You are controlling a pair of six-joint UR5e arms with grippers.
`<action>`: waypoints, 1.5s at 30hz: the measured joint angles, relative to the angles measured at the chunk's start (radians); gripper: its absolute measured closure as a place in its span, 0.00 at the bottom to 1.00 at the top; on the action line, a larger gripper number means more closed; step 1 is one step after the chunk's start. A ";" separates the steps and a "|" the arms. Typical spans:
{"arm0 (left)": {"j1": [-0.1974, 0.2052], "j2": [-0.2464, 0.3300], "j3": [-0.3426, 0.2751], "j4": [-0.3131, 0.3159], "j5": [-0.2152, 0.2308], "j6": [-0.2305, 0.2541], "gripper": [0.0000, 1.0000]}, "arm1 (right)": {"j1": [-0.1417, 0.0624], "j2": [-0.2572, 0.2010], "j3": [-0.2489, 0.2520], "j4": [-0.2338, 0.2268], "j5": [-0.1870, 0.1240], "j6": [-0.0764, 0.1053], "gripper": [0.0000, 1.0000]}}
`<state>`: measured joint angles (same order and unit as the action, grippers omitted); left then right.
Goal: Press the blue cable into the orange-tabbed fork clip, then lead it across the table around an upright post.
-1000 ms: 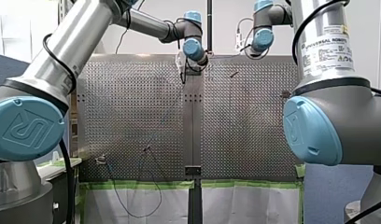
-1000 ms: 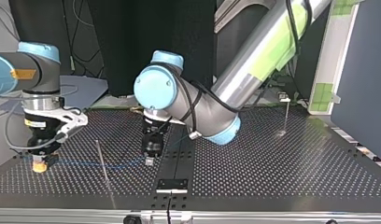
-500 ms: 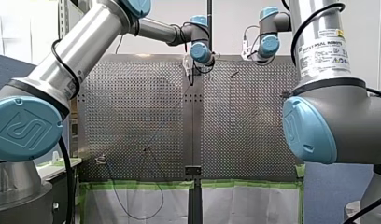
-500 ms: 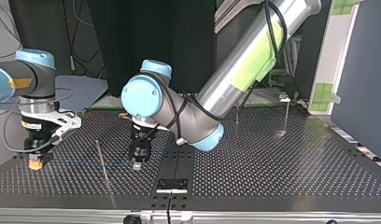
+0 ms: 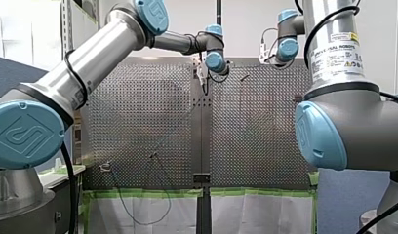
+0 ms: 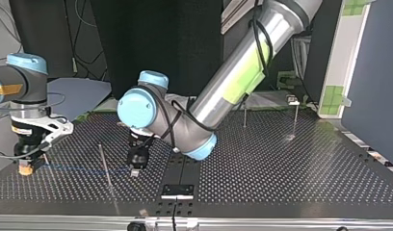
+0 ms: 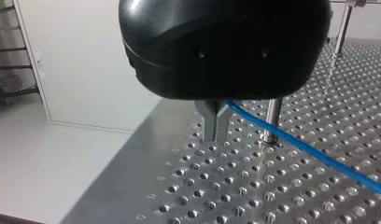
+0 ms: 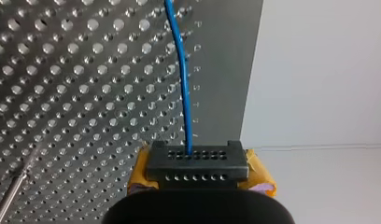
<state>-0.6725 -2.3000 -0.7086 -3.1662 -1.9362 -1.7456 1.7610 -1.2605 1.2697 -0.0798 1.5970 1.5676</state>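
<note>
Perforated metal counter (image 5: 255, 136) fills the front view, my left arm (image 5: 104, 53) and my right arm (image 5: 333, 48) reaching toward twelve o'clock. In the top view the blue cable (image 6: 74, 168) runs from my right gripper (image 6: 25, 169) near nine o'clock, past an upright post (image 6: 104, 161), to my left gripper (image 6: 135, 171) around seven. Left wrist view: metal fingers (image 7: 209, 126) pinch the cable just beside the post; right wrist view: yellow-padded fingers (image 8: 259, 175) seem closed on it.
</note>
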 joint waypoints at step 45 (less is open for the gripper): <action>0.007 -0.102 -0.017 0.063 -0.068 0.069 0.00 | 0.007 0.222 0.051 -0.086 -0.040 0.072 1.00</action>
<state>-0.6651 -2.4018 -0.7257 -3.1037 -2.0046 -1.6764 1.7681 -1.0384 1.3209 -0.1654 1.5567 1.6397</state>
